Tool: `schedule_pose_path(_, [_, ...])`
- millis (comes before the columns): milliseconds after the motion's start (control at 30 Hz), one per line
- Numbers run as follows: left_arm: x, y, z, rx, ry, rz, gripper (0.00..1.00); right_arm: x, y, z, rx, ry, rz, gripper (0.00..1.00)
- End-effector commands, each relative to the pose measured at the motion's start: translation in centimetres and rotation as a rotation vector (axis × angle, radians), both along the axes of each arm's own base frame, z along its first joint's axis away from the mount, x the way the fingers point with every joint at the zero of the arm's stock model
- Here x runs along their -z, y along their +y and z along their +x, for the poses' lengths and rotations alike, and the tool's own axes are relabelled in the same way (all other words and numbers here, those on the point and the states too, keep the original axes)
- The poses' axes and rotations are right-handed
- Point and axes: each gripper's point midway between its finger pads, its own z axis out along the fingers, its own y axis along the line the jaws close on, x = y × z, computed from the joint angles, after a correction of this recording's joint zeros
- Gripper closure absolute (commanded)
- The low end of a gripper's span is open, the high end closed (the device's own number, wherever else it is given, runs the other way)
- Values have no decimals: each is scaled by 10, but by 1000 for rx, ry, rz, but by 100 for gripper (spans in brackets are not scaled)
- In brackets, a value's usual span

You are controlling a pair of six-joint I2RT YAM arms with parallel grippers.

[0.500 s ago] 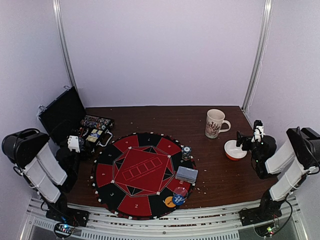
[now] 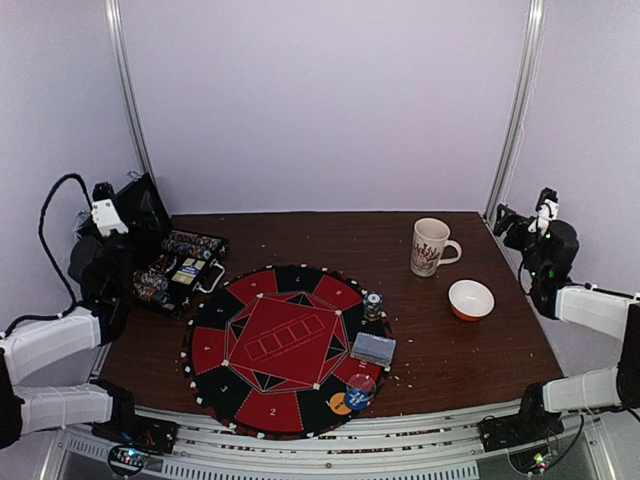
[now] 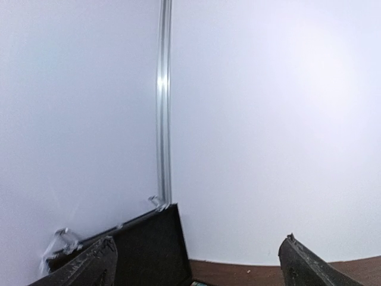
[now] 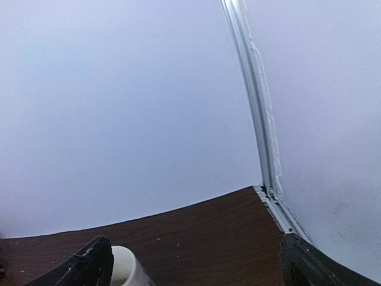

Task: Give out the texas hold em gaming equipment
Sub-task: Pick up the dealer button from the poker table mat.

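Top external: cards [image 2: 373, 349] far from fingers [image 3: 92, 265]

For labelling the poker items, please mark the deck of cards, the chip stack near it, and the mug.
deck of cards [image 2: 372, 349]: top external view, middle of its top face.
chip stack [image 2: 373, 303]: top external view, top of the stack.
mug [image 2: 429, 248]: top external view, its patterned side.

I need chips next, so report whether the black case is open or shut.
Open. The case has its lid standing raised at the back, and rows of chips show inside.
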Motion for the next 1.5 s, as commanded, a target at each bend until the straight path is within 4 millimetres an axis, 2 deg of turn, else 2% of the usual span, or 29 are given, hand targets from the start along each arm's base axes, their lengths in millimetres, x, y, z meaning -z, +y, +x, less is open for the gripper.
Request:
schedule_pose_path(0, [4,-46,26,237,273,-43,2,-19,49,8,-280,120,138,0])
schedule_pose_path(100, [11,-93,29,389,430,-44,2,-45,104,10,-478,186,171,0])
schedule_pose_path(133, [16,-112,28,438,489,-17,2,-45,123,8,-513,241,137,0])
schedule_pose_path(233, [42,-177,15,603,650,110,2,-31,177,-10,-538,439,-12,0])
schedule_pose_path(267, [50,-193,8,647,691,148,2,-16,191,-24,-546,537,-44,0])
schedule_pose_path(333, [59,-214,-2,718,733,166,2,0,222,-51,-580,659,-91,0])
schedule_pose_path(400, [69,-225,-9,778,763,160,2,21,244,-79,-573,762,-125,0])
schedule_pose_path(467, [81,-224,-11,775,789,142,2,47,276,-118,-619,864,-163,0])
schedule_pose_path(567, [95,-214,-8,716,810,136,2,89,309,-164,-652,1032,-195,0])
schedule_pose_path(667, [98,-210,-10,708,794,117,2,121,350,-202,-722,1159,-207,0])
schedule_pose_path(767, [98,-216,-14,756,776,112,2,147,365,-223,-690,1267,-298,0])
schedule_pose_path(900, [102,-218,-17,771,788,112,2,180,367,-234,-650,1353,-321,0])
schedule_pose_path(1133, [105,-219,-21,792,788,63,2,214,368,-234,-634,1399,-265,1])
schedule_pose_path(1300, [109,-222,-17,786,799,78,2,238,355,-236,-592,1453,-243,12])
schedule_pose_path(1467, [109,-228,-12,795,809,83,2,246,360,-237,-620,1463,-207,19])
